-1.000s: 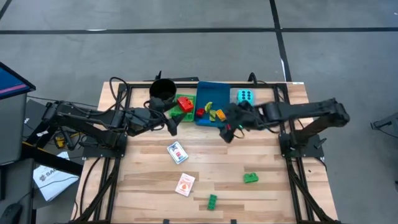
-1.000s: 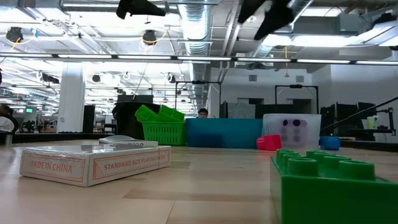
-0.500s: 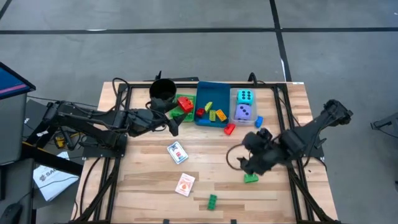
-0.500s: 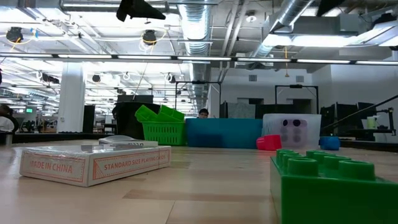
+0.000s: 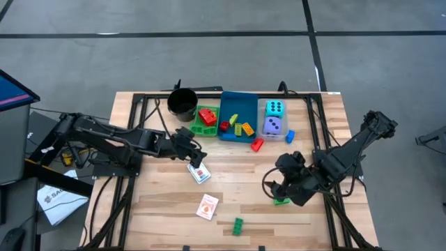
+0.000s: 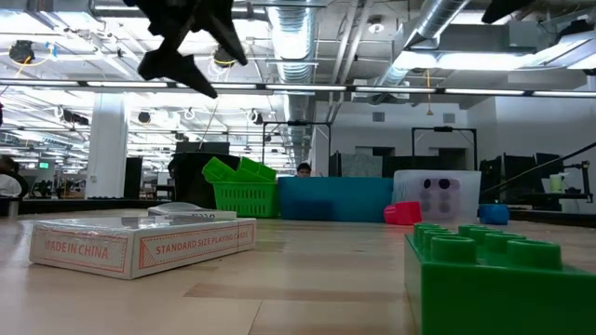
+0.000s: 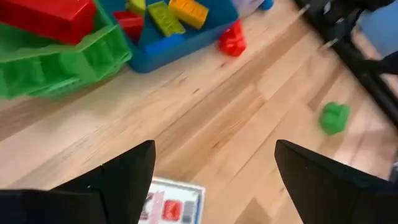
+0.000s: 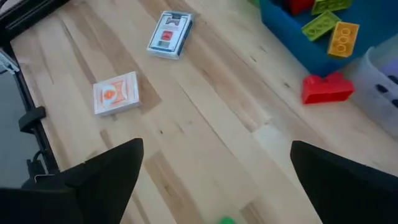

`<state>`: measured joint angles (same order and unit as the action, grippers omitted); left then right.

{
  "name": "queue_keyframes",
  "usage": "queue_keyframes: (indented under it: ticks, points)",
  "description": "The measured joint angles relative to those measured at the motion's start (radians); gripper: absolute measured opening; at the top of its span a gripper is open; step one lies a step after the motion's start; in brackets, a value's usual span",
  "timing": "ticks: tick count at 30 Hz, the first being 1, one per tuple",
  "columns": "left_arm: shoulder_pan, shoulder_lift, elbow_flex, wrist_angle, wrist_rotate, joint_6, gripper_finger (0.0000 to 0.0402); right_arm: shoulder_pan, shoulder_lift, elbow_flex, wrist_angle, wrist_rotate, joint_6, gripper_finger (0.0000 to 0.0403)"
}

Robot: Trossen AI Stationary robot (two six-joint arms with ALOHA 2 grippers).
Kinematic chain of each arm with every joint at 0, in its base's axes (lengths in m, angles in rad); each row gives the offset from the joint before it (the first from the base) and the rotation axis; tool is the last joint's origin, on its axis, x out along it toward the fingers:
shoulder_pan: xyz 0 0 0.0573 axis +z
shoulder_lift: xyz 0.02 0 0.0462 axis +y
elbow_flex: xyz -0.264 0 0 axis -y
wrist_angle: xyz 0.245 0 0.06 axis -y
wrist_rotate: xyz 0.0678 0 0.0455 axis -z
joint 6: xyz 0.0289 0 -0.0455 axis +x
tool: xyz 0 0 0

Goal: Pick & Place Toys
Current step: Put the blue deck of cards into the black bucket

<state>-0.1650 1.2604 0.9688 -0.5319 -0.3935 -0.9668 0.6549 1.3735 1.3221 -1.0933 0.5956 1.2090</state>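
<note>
1. Wooden worktop [image 5: 167, 209] fills the lower middle of the high view. The left claw [image 5: 197, 159] hangs wide open and empty just above the blue-backed card pack [image 5: 199, 171] near centre. The right claw [image 5: 281, 189], equally spread and empty, sits over the green brick [image 5: 281, 201] at four o'clock. An orange card pack [image 5: 207, 206] and a second green brick [image 5: 237, 225] lie towards six; the trays with the dice sit at twelve.
2. Low view: a card pack [image 6: 140, 245] lies flat at eight o'clock, with a green brick [image 6: 498, 279] looming at four.
3. Left wrist view: the pack [image 7: 172, 202] sits between the fingers [image 7: 118, 180]. Best to descend straight and straddle its narrow sides.
4. Right wrist view: only the brick's edge [image 8: 226, 219] shows, so centre it first, then close.
</note>
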Motion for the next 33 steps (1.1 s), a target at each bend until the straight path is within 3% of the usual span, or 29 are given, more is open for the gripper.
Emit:
queue_keyframes:
  ticks: [3, 10, 18, 28, 33]
  points:
    - [0.001, -0.004, 0.0, -0.055, 0.007, 0.011, 0.0324, -0.014, 0.001, -0.018, 0.059, 0.006, 0.006, 0.04]
    - [0.0, -0.01, -0.004, -0.245, 0.143, 0.184, 0.0324, -0.12, 0.057, -0.024, 0.234, 0.012, 0.084, 0.04]
    - [0.001, -0.01, -0.192, -0.017, 0.286, 0.337, 0.0324, -0.21, 0.217, -0.024, 0.587, 0.006, -0.01, 0.04]
    - [0.004, -0.01, -0.402, 0.091, 0.29, 0.3, 0.0279, -0.254, 0.369, -0.025, 0.844, -0.16, -0.012, 0.04]
    - [0.004, -0.01, -0.447, 0.229, 0.266, 0.273, 0.0253, -0.261, 0.373, -0.025, 0.843, -0.182, -0.037, 0.04]
